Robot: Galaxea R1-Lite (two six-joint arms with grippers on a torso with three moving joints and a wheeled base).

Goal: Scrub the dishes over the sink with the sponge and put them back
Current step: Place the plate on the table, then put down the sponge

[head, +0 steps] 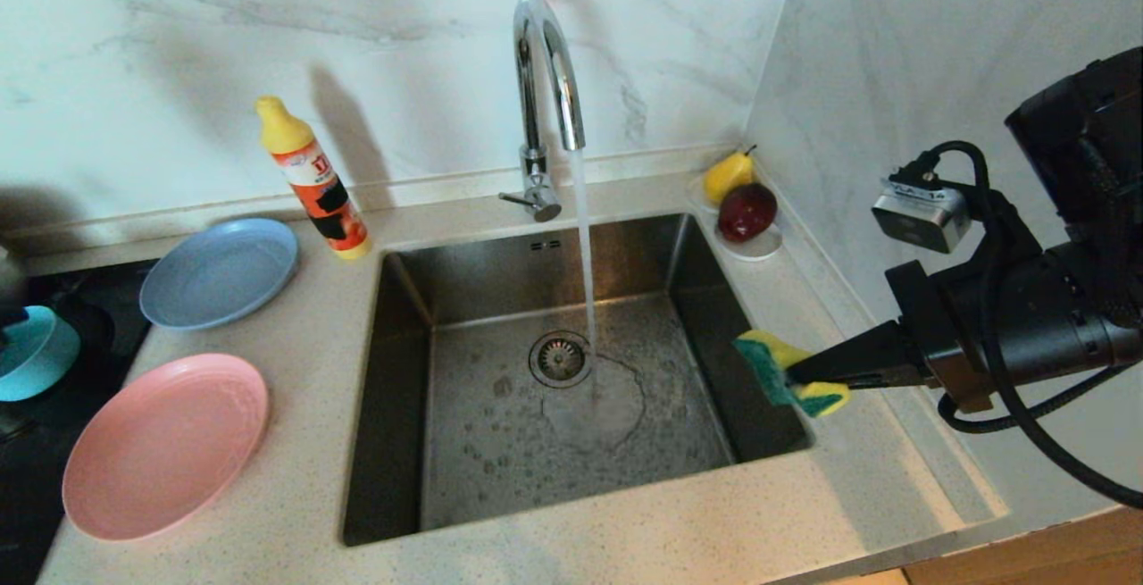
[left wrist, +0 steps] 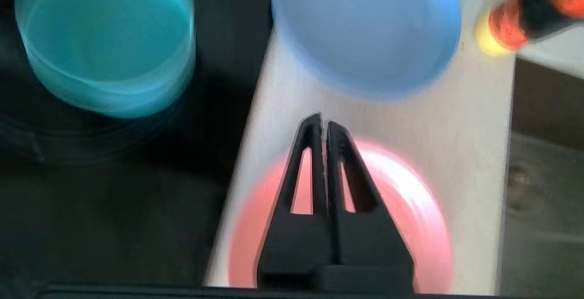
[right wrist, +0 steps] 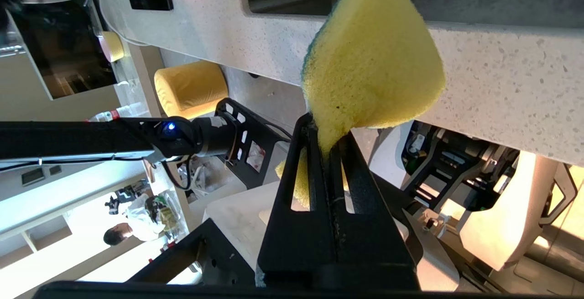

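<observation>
The pink plate (head: 165,444) and the light-blue plate (head: 219,271) lie on the counter left of the sink (head: 500,451). The teal bowl (head: 31,353) sits on the dark hob at the far left. My right gripper (head: 793,375) is shut on the yellow-and-green sponge (head: 766,362), held level at the sink's right rim. In the right wrist view the sponge (right wrist: 369,61) bulges out of that gripper (right wrist: 325,130). My left gripper (left wrist: 322,121) is shut and empty. It hangs above the pink plate (left wrist: 410,226), with the blue plate (left wrist: 365,29) and the bowl (left wrist: 105,39) beyond it.
Water runs from the chrome tap (head: 545,76) onto the basin floor beside the drain strainer (head: 560,358). An orange detergent bottle (head: 317,183) stands to the right of the blue plate. A white saucer (head: 755,250) with a pear and a red fruit sits in the back right corner.
</observation>
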